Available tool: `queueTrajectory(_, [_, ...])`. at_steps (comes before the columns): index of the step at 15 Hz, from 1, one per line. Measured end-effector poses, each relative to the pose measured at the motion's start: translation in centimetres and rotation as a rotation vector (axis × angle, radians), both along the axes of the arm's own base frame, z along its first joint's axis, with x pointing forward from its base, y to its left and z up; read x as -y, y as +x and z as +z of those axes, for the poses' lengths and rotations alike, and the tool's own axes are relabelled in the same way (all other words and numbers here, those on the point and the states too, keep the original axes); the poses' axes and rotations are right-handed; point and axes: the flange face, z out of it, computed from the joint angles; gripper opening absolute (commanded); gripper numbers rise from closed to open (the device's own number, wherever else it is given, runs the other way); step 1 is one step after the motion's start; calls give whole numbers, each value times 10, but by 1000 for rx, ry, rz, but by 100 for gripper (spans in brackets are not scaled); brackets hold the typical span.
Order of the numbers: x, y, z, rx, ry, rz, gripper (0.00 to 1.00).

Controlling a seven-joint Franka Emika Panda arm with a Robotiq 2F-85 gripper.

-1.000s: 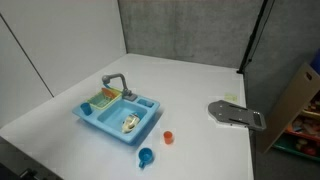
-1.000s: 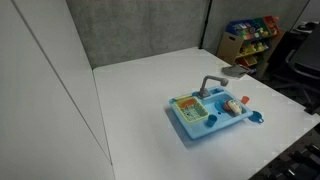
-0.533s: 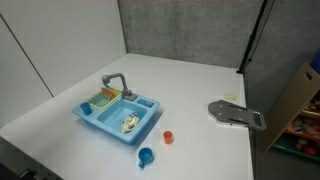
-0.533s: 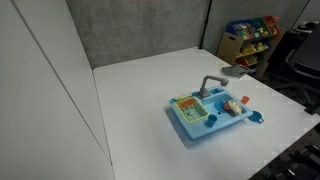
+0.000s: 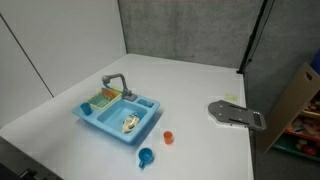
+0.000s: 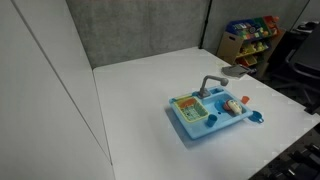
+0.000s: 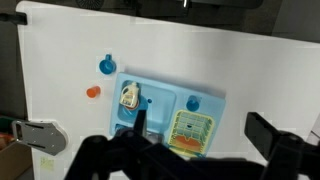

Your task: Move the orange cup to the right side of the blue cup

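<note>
The orange cup [image 5: 168, 137] stands on the white table beside the front corner of the blue toy sink [image 5: 118, 113]. The blue cup [image 5: 146, 156] stands a little apart from it, nearer the table edge. In the wrist view the blue cup [image 7: 107, 66] and the orange cup [image 7: 93, 92] lie to the left of the sink [image 7: 160, 92]. Both also show small in an exterior view: the orange cup [image 6: 243, 100] and the blue cup [image 6: 257, 117]. My gripper [image 7: 200, 118] is open and empty, high above the sink. It does not show in either exterior view.
The sink holds a small bottle toy [image 7: 129, 96] and a green-yellow dish rack [image 7: 190, 128], with a grey faucet [image 5: 115, 81]. A flat grey plate [image 5: 237, 114] lies on the table. A grey wall stands behind, and toy shelves [image 6: 250, 38] stand off the table.
</note>
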Motion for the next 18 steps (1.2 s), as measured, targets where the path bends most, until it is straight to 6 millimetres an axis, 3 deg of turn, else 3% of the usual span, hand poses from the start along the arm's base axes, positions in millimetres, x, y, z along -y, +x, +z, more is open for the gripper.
queueTrajectory(5, [35, 40, 12, 1, 43, -133, 100])
queueTrajectory(10, [75, 81, 5, -26, 81, -225, 100])
queueTrajectory(18, [129, 118, -11, 36, 163, -328, 100])
